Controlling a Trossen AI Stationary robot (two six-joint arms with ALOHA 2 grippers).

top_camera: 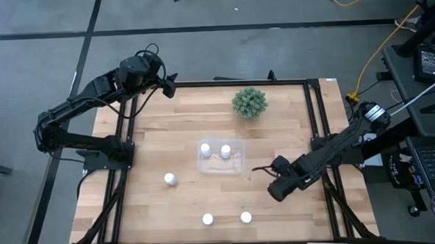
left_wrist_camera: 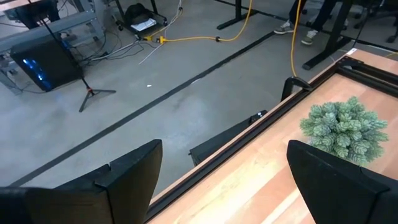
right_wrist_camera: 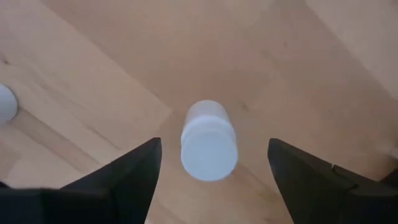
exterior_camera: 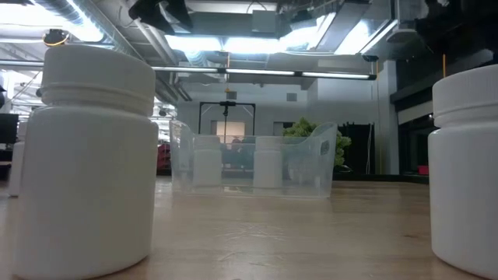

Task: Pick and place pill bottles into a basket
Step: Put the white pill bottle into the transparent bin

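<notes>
The right gripper point(right_wrist_camera: 211, 165) is hanging wide open over one pill bottle point(right_wrist_camera: 208, 149), so its fingers can go down on both sides. Farther off, two bottles are standing in the basket point(top_camera: 238, 164). The left gripper point(left_wrist_camera: 224, 180) is waiting wide open near the plant point(left_wrist_camera: 343, 127). No words are showing.

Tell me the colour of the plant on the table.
Green; the plant shows best in the high view.
</notes>
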